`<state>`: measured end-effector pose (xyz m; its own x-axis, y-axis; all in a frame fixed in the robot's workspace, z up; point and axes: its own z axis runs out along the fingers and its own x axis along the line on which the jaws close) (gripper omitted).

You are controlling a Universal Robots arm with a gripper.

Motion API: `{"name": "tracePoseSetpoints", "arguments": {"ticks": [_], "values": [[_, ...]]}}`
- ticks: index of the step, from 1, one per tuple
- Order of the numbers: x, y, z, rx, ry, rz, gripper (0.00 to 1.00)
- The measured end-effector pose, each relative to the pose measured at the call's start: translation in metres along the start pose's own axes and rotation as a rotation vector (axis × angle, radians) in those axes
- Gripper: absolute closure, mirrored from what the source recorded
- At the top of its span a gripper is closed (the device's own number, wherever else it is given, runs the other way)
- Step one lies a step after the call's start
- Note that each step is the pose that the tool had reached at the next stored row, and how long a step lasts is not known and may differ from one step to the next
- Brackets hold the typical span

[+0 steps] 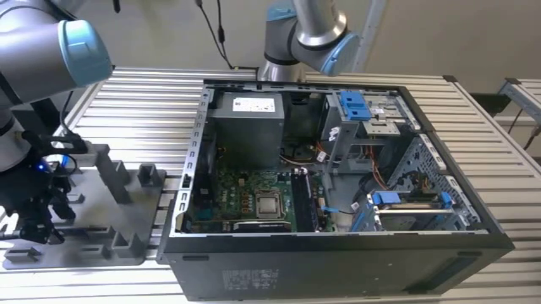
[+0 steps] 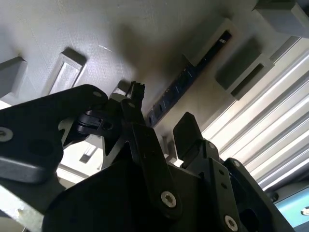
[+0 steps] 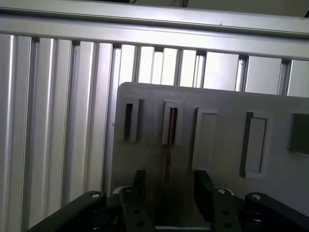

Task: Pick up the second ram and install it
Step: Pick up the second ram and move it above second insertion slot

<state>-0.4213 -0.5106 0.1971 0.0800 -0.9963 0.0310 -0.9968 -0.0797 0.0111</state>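
Blk hand (image 3: 170,181), dark second ram (image 2: 190,77), grey fixture plate (image 3: 229,140), silver ribbed table (image 3: 58,121), blue case clips (image 1: 355,104).

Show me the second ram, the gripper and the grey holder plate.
second ram (image 2: 190,73): second wrist view, middle of the dark strip.
gripper (image 3: 170,182): first wrist view, midway between its fingertips.
grey holder plate (image 3: 227,145): first wrist view, bare surface.

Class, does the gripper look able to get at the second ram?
Probably yes: the open gripper is lined up over the second ram, standing edge-on in the grey holder, nothing between them.
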Motion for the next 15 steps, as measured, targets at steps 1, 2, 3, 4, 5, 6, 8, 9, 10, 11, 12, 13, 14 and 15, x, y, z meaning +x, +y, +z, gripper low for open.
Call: {"name": "tracePoseSetpoints", "arguments": {"ticks": [1, 2, 3, 4, 5, 6, 8, 9, 10, 11, 12, 13, 14, 15], "values": [[0.0000, 0.0000, 0.0011, -0.0002, 0.0001, 0.000, 0.47], [0.0000, 0.0001, 0.0020, -0.0005, 0.0003, 0.000, 0.47], [0.0000, 0.0001, 0.0031, -0.0004, 0.0003, 0.000, 0.47], [0.0001, 0.0001, 0.0037, -0.0003, 0.0003, 0.000, 0.47], [0.0002, 0.0001, 0.0042, -0.0003, 0.0002, 0.000, 0.47], [0.0003, 0.0000, 0.0046, -0.0002, 0.0001, 0.000, 0.47], [0.0003, 0.0000, 0.0050, -0.0002, 0.0002, 0.000, 0.47], [0.0004, 0.0000, 0.0050, -0.0002, 0.0002, 0.000, 0.47], [0.0004, 0.0000, 0.0052, 0.0000, 0.0000, 0.000, 0.47], [0.0004, 0.0000, 0.0052, -0.0001, 0.0001, 0.000, 0.47], [0.0003, 0.0000, 0.0053, 0.0000, 0.0000, 0.000, 0.47], [0.0006, 0.0000, 0.0054, 0.0001, 0.0001, -0.001, 0.47], [0.0011, 0.0000, 0.0056, 0.0004, -0.0002, -0.001, 0.47], [0.0016, 0.0000, 0.0056, 0.0005, -0.0003, -0.001, 0.47]]}}
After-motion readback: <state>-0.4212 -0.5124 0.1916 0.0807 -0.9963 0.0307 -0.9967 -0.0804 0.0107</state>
